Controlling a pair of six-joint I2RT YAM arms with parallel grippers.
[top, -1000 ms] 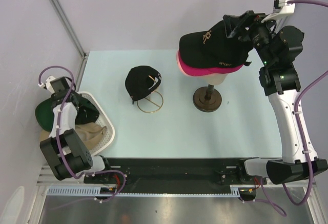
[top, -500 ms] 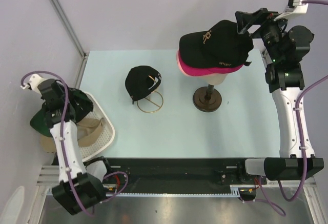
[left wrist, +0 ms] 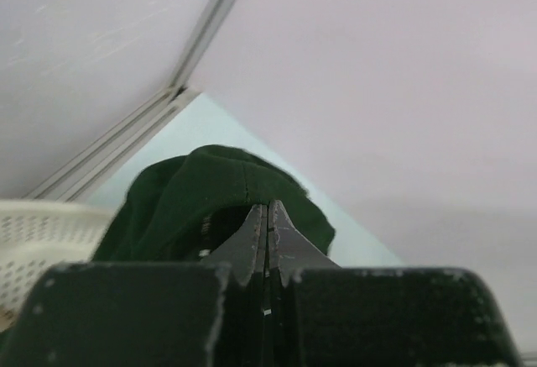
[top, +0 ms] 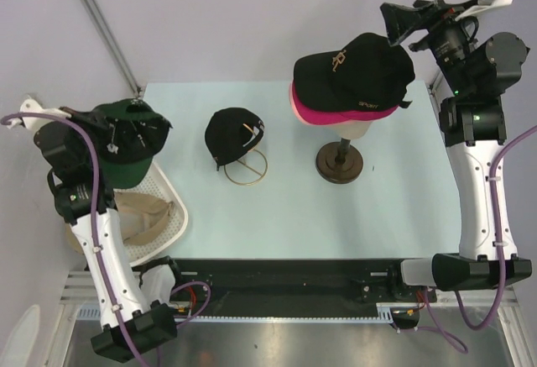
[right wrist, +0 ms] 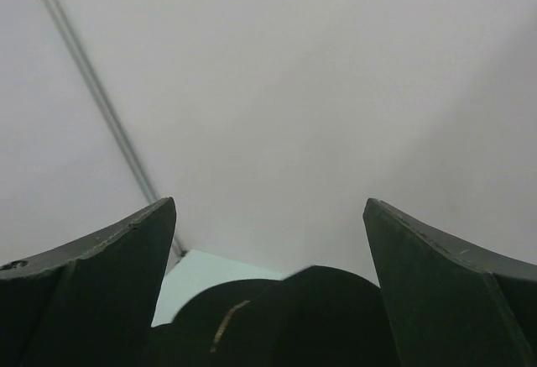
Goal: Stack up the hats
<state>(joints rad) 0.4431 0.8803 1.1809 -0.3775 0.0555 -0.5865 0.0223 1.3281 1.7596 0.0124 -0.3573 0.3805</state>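
The left tool [left wrist: 268,222] is clamped on the dark green cap [top: 127,134], its two fingers pressed together with a fold of the green fabric pinched between them. The cap hangs in the air above the far corner of the white mesh basket [top: 174,214], at the left edge of the table [top: 294,207]. A tan cap [top: 144,217] lies inside the basket.

Near the middle of the table, a small black cap [top: 228,134] sits on a gold wire stand [top: 246,167]. To the right, a mannequin head [top: 361,130] on a dark round base [top: 340,165] carries a magenta cap [top: 331,115]. Directly on top of that is the black cap with the gold logo [top: 357,71] (its side reads "SPORT" in small gold letters).

The right tool [top: 401,23] is raised just beyond the far right side of that stack, its fingers spread wide apart and gripping nothing. From its own wrist camera, the crown of the black cap shows low between the two fingers [right wrist: 109,275], apart from both.
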